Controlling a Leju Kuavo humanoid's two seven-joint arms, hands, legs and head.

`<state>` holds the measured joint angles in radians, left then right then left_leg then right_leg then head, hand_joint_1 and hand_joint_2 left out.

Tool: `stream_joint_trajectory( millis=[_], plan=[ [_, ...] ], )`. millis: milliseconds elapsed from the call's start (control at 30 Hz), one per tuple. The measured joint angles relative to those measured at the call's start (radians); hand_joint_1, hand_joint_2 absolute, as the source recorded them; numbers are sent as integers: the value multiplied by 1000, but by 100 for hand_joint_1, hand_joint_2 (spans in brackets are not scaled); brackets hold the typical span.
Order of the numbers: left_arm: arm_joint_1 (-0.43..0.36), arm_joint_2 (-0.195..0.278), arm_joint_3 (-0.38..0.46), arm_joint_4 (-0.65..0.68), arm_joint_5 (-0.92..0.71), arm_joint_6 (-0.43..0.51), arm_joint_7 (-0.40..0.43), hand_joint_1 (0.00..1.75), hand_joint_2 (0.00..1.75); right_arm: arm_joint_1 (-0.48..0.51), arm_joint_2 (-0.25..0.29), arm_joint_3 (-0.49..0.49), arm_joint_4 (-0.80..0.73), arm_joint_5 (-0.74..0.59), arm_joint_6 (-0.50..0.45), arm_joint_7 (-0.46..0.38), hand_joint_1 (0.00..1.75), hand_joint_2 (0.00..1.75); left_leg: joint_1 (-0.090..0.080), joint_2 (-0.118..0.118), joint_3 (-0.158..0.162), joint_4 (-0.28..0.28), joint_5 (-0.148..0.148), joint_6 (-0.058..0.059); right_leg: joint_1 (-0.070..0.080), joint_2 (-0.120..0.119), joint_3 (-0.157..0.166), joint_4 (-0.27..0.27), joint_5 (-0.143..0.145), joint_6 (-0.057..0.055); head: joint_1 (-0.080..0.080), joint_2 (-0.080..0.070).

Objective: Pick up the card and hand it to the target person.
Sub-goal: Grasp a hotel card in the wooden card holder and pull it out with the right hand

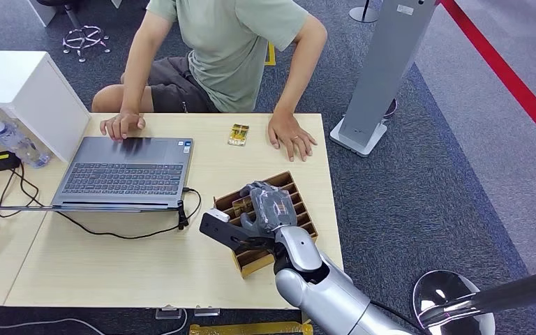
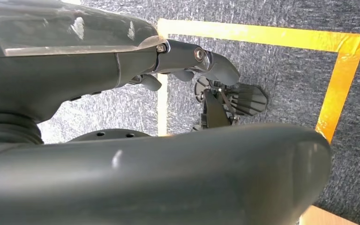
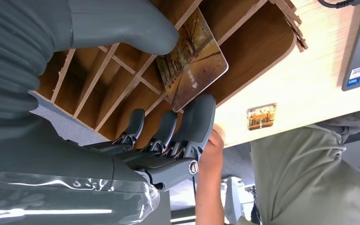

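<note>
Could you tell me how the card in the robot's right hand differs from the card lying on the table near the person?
The held card is pinched by the right hand over the wooden organizer; the table card lies flat, untouched, between the person's hands. Both show similar autumn-toned pictures.

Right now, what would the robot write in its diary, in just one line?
right hand: pinches card in wooden slotted box | left hand: holds nothing | second card: on table near person

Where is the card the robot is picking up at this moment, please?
The card is pinched between the right hand's thumb and fingers, over the wooden slotted box near the table's right front edge, right of the laptop.
</note>
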<state>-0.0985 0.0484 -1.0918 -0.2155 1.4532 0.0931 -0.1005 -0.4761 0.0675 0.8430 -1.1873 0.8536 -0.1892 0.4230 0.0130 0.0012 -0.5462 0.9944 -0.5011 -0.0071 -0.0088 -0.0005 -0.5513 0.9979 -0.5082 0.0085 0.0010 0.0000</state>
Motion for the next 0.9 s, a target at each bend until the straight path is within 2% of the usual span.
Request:
stream_joint_trajectory(
  millis=[533, 900],
  plan=[
    [0, 0, 0, 0, 1, 0, 0, 0, 0, -7, 3, 6, 29, -9, 1, 1, 81, 175, 0, 0, 0, 0, 0, 0, 0, 0, 0, 0, 0, 0, 0, 0],
    [0, -2, 0, 0, 1, -1, 1, 0, 0, -13, 3, 10, 34, -20, 1, 15, 126, 175, 0, 0, 0, 0, 0, 0, 0, 0, 0, 0, 0, 0, 0, 0]
  ],
)
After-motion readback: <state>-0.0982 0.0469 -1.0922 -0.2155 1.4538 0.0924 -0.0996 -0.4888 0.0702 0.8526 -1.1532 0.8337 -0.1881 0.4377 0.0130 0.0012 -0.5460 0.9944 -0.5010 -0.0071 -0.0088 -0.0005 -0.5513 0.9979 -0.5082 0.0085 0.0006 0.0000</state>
